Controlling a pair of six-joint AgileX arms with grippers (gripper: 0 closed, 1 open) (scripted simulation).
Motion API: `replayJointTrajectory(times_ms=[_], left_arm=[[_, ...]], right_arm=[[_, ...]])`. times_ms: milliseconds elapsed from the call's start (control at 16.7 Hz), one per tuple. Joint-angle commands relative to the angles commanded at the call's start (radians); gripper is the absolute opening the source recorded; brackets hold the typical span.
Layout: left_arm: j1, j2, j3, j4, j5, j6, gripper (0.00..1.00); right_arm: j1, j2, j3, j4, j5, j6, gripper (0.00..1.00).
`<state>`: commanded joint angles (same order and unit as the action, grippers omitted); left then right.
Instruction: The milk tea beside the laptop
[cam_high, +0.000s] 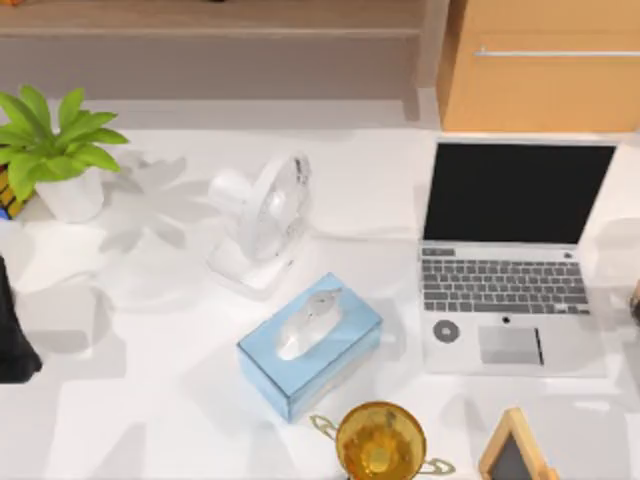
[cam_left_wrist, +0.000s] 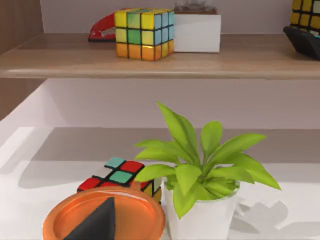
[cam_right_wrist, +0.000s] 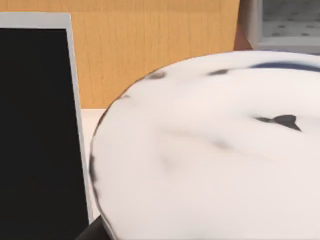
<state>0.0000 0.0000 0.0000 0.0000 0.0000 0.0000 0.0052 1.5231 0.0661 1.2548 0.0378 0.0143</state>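
Note:
The laptop (cam_high: 512, 265) lies open at the table's right, with a black screen, a grey keyboard and a round dark sticker beside the trackpad. In the right wrist view its screen edge (cam_right_wrist: 75, 125) stands right next to a big white rounded top with dark marks (cam_right_wrist: 210, 155), very close to the camera, which I take for the milk tea. A dark bit of my right gripper (cam_right_wrist: 92, 231) shows under that top. My left gripper (cam_left_wrist: 102, 220) is a dark wedge over an orange disc (cam_left_wrist: 65, 220) at the table's far left.
A white desk fan (cam_high: 265, 215) and a blue tissue box (cam_high: 310, 345) occupy the middle. A potted plant (cam_high: 60, 160) and a colour cube (cam_left_wrist: 122, 175) sit at the left. A gold trophy (cam_high: 380, 440) and a small chalkboard (cam_high: 515, 455) stand at the front edge. A shelf (cam_left_wrist: 165, 57) runs behind.

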Motion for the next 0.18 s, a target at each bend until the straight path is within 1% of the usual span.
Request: replayJointTrajectory(times_ms=[180], left_arm=[[0.0, 0.0, 0.0, 0.0, 0.0, 0.0, 1.0]], right_arm=[[0.0, 0.0, 0.0, 0.0, 0.0, 0.0, 1.0]])
